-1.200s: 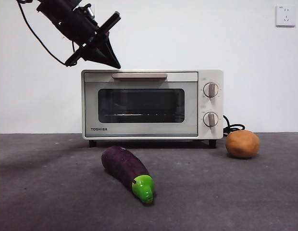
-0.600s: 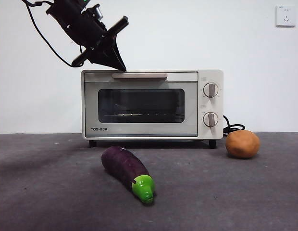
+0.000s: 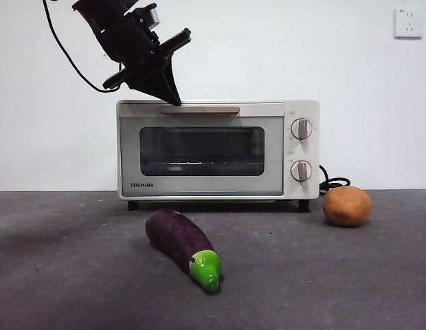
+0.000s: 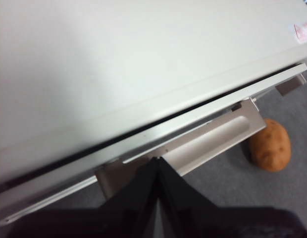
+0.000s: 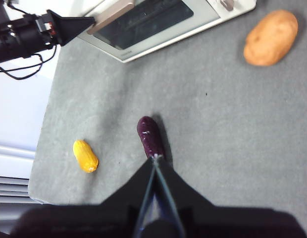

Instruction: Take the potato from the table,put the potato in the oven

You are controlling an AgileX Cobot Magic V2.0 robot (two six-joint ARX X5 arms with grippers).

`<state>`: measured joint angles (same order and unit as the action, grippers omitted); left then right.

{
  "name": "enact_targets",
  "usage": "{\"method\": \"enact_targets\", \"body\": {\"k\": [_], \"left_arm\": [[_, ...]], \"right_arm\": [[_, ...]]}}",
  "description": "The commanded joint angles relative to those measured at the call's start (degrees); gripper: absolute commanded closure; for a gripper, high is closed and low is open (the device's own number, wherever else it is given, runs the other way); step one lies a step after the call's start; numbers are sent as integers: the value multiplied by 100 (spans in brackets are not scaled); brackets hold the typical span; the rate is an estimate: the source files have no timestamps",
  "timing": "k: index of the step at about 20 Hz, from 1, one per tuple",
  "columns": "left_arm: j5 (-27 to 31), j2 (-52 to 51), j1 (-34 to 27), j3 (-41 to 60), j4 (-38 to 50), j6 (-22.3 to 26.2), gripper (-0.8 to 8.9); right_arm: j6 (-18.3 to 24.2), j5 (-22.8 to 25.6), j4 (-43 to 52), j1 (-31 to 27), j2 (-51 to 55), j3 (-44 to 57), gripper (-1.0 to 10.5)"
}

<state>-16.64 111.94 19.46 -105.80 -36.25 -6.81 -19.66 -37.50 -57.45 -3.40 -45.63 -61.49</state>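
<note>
The orange-brown potato lies on the dark grey table, just right of the cream-white oven; it also shows in both wrist views. The oven door is slightly ajar. My left gripper comes down from the upper left, shut and holding nothing. Its tip is at the top front edge of the oven, by the left end of the beige bar handle. My right gripper hangs high over the table, shut and holding nothing, far from the potato.
A dark purple eggplant with a green tip lies in front of the oven. A small yellow object rests near the table's left edge. The oven's black cord trails behind the potato. A wall socket is at the upper right.
My left gripper has moved slightly right and down, by the left end of the door handle. The oven door has tipped open a little. Nothing else has moved.
</note>
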Motion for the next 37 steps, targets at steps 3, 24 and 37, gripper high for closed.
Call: {"method": "enact_targets", "body": {"k": [3, 24, 37], "left_arm": [[173, 155, 122, 125, -645, 426, 819], [1246, 181, 850, 302, -1812, 697, 820], [1545, 448, 988, 590, -2361, 568, 820]], "right_arm": [[160, 0, -164, 0, 4, -26, 946], [905, 0, -608, 0, 13, -26, 946], [1244, 2, -605, 0, 13, -26, 946]]}}
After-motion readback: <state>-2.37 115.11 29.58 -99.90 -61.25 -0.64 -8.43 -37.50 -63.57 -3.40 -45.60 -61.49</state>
